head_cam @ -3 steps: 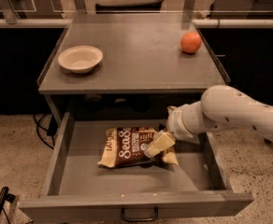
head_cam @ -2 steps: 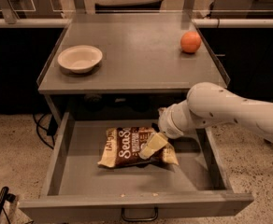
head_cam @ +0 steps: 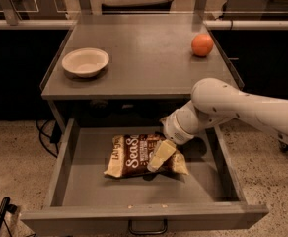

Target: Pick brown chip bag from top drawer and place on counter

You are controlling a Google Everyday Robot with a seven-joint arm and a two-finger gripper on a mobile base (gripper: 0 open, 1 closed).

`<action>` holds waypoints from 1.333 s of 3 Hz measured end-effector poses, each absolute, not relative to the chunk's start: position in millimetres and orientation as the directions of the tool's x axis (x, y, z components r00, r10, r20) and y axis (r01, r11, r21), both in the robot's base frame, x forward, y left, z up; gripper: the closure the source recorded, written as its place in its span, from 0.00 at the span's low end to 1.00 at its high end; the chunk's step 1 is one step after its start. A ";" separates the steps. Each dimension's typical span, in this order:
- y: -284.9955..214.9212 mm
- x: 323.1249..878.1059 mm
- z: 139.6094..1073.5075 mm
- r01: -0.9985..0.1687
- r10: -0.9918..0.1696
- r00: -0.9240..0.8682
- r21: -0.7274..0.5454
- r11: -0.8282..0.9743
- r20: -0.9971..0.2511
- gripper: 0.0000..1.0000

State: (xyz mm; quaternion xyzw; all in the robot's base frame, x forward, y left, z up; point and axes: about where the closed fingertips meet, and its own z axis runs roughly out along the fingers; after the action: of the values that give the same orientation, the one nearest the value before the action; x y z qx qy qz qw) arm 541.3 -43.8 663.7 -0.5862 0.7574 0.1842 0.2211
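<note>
The brown chip bag (head_cam: 134, 154) lies flat in the open top drawer (head_cam: 85, 191), dark brown with white "Sea S" lettering and pale tan ends. My gripper (head_cam: 158, 158) reaches down from the white arm at the right and sits over the bag's right half, one pale finger (head_cam: 162, 154) lying across it. The counter (head_cam: 144, 58) is the grey top above the drawer.
A cream bowl (head_cam: 85, 61) stands at the counter's left. An orange (head_cam: 202, 44) sits at its back right. The drawer's front carries a dark handle (head_cam: 147, 227). Speckled floor lies on both sides, with black cables (head_cam: 48, 135) at the left.
My arm has moved left and further into the drawer, bringing the gripper from the bag's right end over its right half. The bag has not moved.
</note>
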 end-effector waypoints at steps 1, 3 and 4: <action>-48.8 529.5 665.1 -0.972 -0.794 -0.219 0.062 0.225 -0.567 0.00; -61.9 503.4 673.4 -0.970 -0.770 -0.230 0.072 0.234 -0.595 0.00; -56.3 504.9 664.5 -0.972 -0.783 -0.226 0.075 0.225 -0.580 0.00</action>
State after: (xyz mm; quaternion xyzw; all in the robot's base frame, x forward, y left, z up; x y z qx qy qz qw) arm 504.9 -56.3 664.5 -0.5832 0.7519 0.2179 0.2167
